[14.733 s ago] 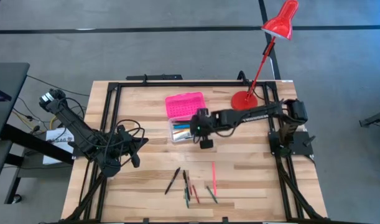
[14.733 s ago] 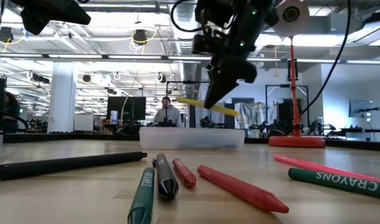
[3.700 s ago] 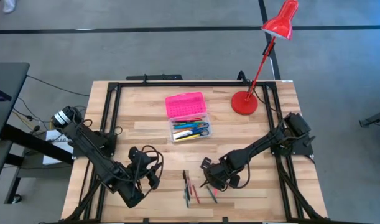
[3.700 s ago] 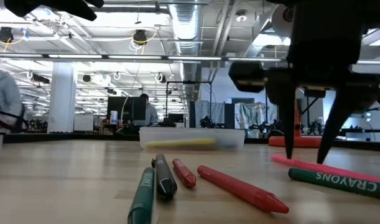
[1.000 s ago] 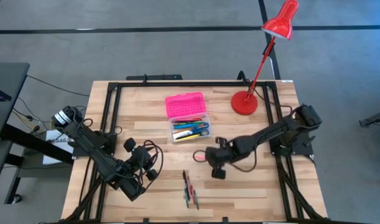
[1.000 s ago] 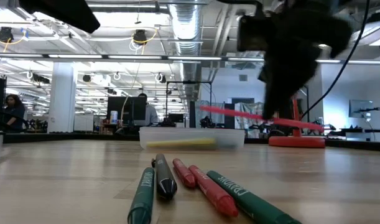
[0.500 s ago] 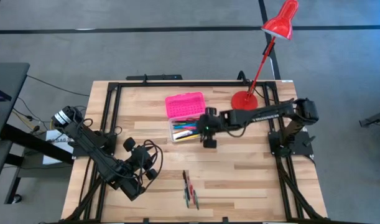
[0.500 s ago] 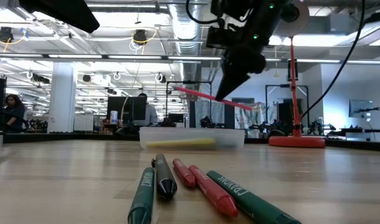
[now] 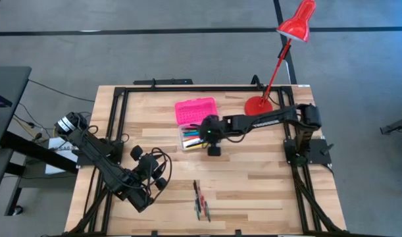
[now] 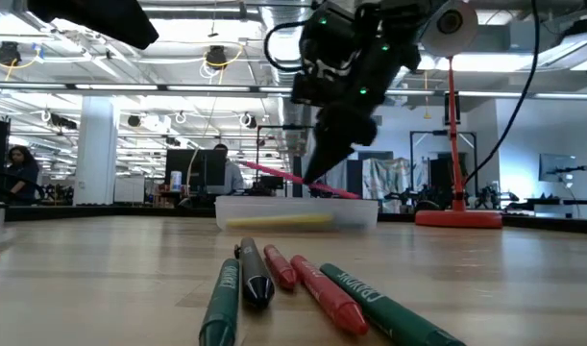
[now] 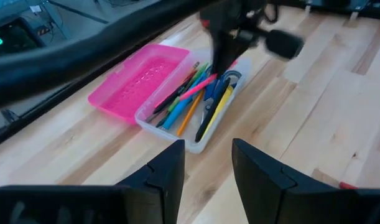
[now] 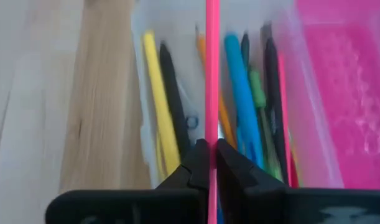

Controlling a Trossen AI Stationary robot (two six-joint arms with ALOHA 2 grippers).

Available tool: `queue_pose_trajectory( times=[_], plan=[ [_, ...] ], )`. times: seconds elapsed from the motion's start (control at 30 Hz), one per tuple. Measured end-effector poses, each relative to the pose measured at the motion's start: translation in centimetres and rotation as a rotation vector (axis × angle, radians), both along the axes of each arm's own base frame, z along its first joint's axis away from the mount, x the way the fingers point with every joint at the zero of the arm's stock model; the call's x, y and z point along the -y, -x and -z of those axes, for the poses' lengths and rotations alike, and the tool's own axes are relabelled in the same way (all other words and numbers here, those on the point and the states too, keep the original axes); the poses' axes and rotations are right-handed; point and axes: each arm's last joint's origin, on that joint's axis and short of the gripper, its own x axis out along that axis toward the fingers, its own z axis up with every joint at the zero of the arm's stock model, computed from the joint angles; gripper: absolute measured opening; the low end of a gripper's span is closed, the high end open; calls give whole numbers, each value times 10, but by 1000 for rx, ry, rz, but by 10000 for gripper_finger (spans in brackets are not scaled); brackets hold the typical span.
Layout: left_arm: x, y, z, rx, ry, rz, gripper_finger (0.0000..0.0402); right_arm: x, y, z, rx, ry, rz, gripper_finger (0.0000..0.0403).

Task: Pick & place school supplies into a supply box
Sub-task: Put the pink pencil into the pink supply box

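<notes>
The supply box stands at the table's far middle with its clear base [image 9: 187,146] open and its pink lid [image 9: 196,110] flat behind it. Several pens, pencils and blue-handled scissors [image 11: 230,78] lie inside. My right gripper [image 9: 206,135] hovers over the base, shut on a thin pink pencil [image 10: 274,173]. Several crayons and pens [image 9: 201,197] lie side by side near the front edge, seen close in the low view as crayons and pens [image 10: 327,293]. My left gripper [image 11: 205,168] waits open above the table's left front, with nothing between its fingers. My right gripper pinches the pink pencil about its middle [image 12: 211,134] between its two fingertips [image 12: 196,163]. The fingers slant down from the table's right side and lie across the pencil. The pencil hangs clear just above the open base, tilted, running along the box's length.
A red desk lamp [image 9: 258,107] stands at the far right, its arm reaching up over the table's corner. A black frame [image 9: 187,89] runs round the tabletop. Bare wood lies between the box and the crayons near the front.
My right gripper has carried the pink pencil from the table's middle toward the far edge and a little left, and now hangs over the open box. It has rolled, so the pencil now lies along the box. The pencil has sunk closer to the base.
</notes>
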Motion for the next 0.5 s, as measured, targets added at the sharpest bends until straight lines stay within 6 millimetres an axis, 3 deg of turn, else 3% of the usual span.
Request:
queue_pose_trajectory(
  times=[0.23, 0.5],
  plan=[
    [0, 0, 1, 3, 23, -7, 128, 2, -5, 7, -38, 32, -52, 3],
    [0, 0, 1, 4, 24, -9, 128, 9, -1, 9, -85, 36, -40, 41]
  ],
)
